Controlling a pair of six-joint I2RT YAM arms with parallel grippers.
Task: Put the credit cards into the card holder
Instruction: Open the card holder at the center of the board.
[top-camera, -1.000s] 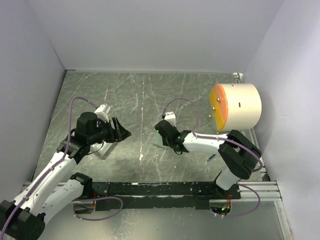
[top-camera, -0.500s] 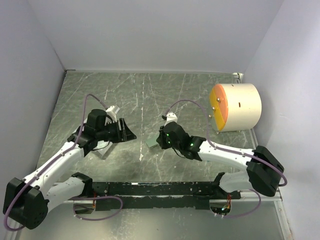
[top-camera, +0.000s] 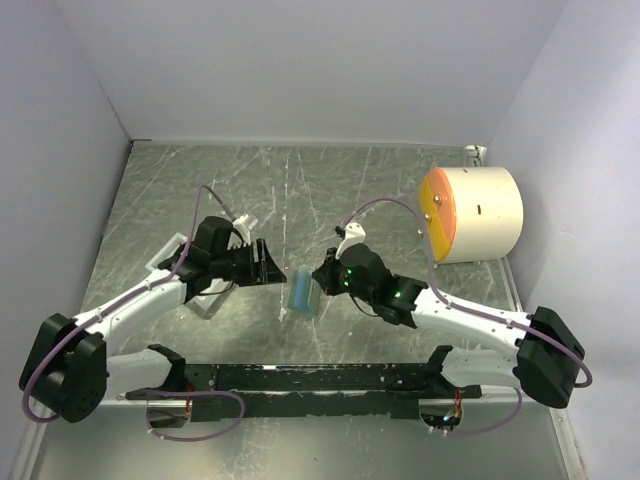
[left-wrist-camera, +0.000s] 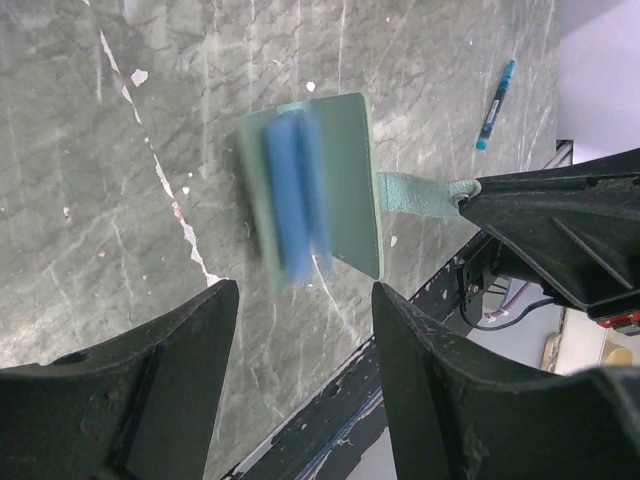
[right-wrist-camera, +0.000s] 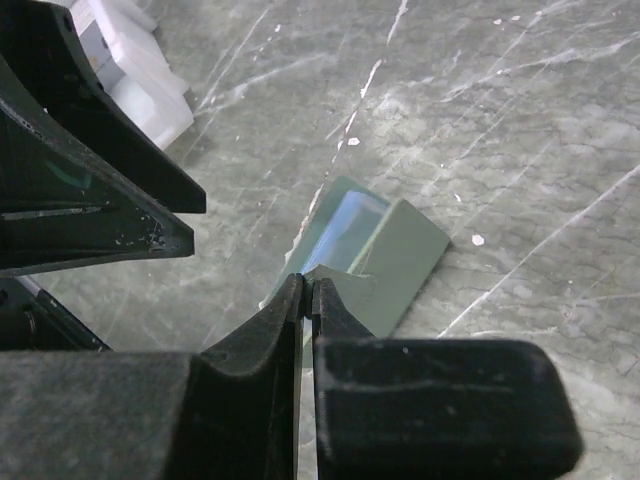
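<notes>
The card holder (top-camera: 303, 292) sits just toward 6 o'clock from the middle of the table (top-camera: 300, 190), partly unfolded, so its pale blue pockets show between the sage-green covers. The right claw (right-wrist-camera: 305, 290) comes in from the holder's 3 o'clock and is pinched closed on the snap tab (left-wrist-camera: 415, 192). It has nothing else in its grip. The left claw (top-camera: 268, 268) hangs at the holder's 9 o'clock with its jaws spread wide and empty, aimed at the free cover. I cannot tell whether the holder's lower edge rests on the table or is lifted clear.

No credit cards show in any view. The white tray (right-wrist-camera: 130, 70) lies at 9 o'clock, mostly under the left arm. A teal pen (left-wrist-camera: 495, 90) lies well apart, toward 4 o'clock.

The holder looks light and limp. Held by that thin tab alone, it will likely swing and fold. A surer hold would be the stiffer cover edge at 9 o'clock, away from the pocket mouths, so the pockets stay open. The cards should be thin, stiff and slick, hard to lift off a flat surface, and best taken by a short edge.
</notes>
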